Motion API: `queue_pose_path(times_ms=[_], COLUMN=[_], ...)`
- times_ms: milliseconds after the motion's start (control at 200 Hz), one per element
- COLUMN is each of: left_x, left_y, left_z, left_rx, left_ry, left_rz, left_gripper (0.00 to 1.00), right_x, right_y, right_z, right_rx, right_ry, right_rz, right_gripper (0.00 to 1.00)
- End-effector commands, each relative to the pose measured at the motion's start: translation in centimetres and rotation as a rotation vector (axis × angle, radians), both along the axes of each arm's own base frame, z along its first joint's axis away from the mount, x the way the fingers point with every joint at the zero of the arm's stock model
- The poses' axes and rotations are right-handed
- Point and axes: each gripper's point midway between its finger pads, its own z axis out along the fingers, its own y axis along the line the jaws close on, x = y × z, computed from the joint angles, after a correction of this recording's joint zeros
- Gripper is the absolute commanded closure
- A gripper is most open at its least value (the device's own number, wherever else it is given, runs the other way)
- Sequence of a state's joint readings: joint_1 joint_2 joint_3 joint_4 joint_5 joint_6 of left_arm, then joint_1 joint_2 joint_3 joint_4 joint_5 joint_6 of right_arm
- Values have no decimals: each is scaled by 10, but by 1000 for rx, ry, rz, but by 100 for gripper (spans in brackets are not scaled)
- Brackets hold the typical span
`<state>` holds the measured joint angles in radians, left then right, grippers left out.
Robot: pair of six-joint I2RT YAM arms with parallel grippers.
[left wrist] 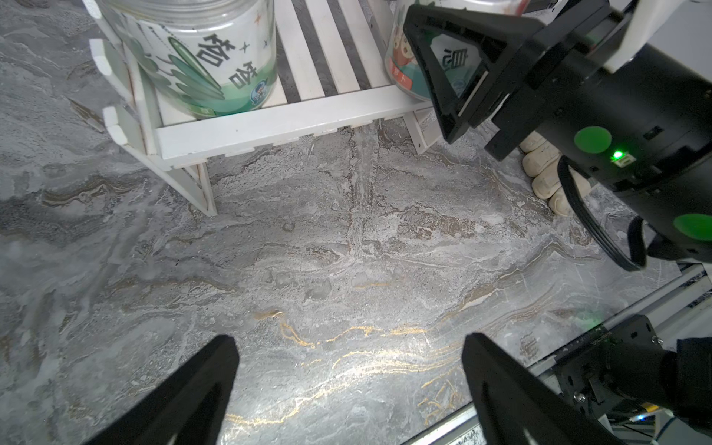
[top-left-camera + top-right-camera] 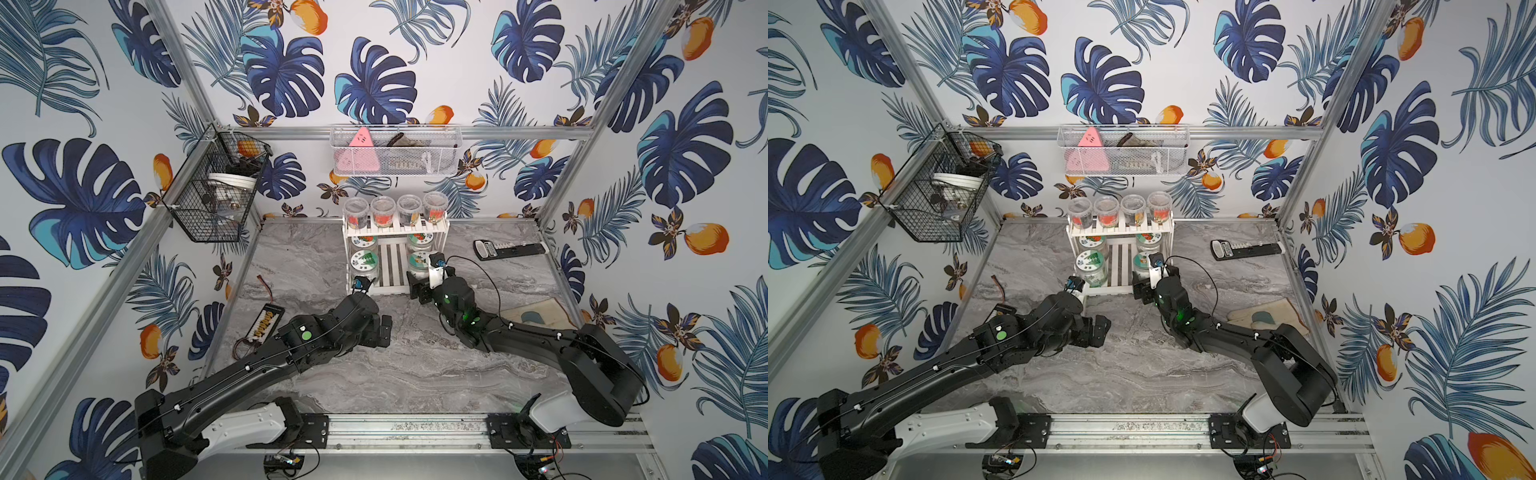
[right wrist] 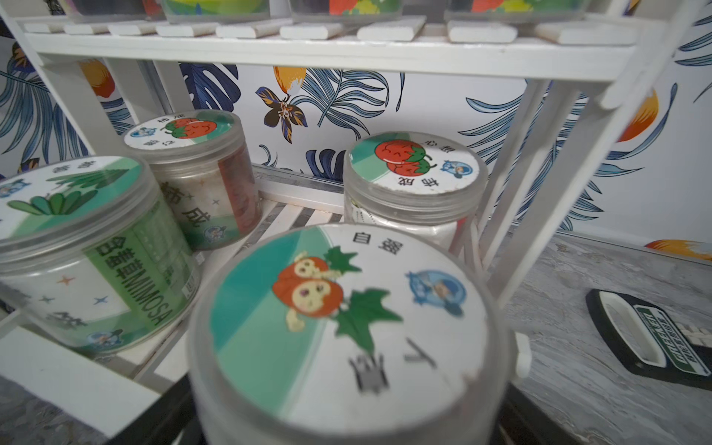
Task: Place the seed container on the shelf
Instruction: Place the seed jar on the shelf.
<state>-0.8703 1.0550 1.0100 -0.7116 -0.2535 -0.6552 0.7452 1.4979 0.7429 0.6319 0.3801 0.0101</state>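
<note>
- Left gripper [image 1: 348, 339] jaws spread above bare desk [image 1: 346, 250].
- Seed container [image 3: 346, 327] sits on shelf [image 1: 269, 127], lower tier; right gripper [image 2: 417, 286] jaws flank it, pinching or not I cannot tell.
- I'd judge it light, rigid, slick plastic; hold mid-body, below lid.

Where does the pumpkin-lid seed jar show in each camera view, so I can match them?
Top views: the pumpkin-lid seed jar is in both, at the front corner of the shelf's lower tier, on the robot's right.
Left wrist: partly hidden behind the other arm's black parts.
Right wrist: nearest the camera, its lid fills the foreground.
Shared landmark: the MIMOSA jar, across the bare slats.
</note>
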Motion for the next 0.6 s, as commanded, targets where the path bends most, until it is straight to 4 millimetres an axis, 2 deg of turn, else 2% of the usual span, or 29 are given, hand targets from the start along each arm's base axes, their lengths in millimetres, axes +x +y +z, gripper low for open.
queue_pose_path(times_ms=[0,290,485,595], left_x=[1,0,0,0], left_y=[-3,-8,-6,-4], left_z=[3,-2,-4,-3], left_rx=[1,-1,12,19], left_ry=[-3,19,22,19], left_rz=[-17,-29,-30,-29], left_gripper=[1,1,1,1], right_x=[-1,-9,-35,-46], right_y=[-3,-14,-20,-28], right_z=[10,22,20,22], right_rx=[-5,-30,11,51], right_ry=[-3,87,261,379], right_rz=[-8,-39,-4,-9], right_gripper=[6,4,4,8])
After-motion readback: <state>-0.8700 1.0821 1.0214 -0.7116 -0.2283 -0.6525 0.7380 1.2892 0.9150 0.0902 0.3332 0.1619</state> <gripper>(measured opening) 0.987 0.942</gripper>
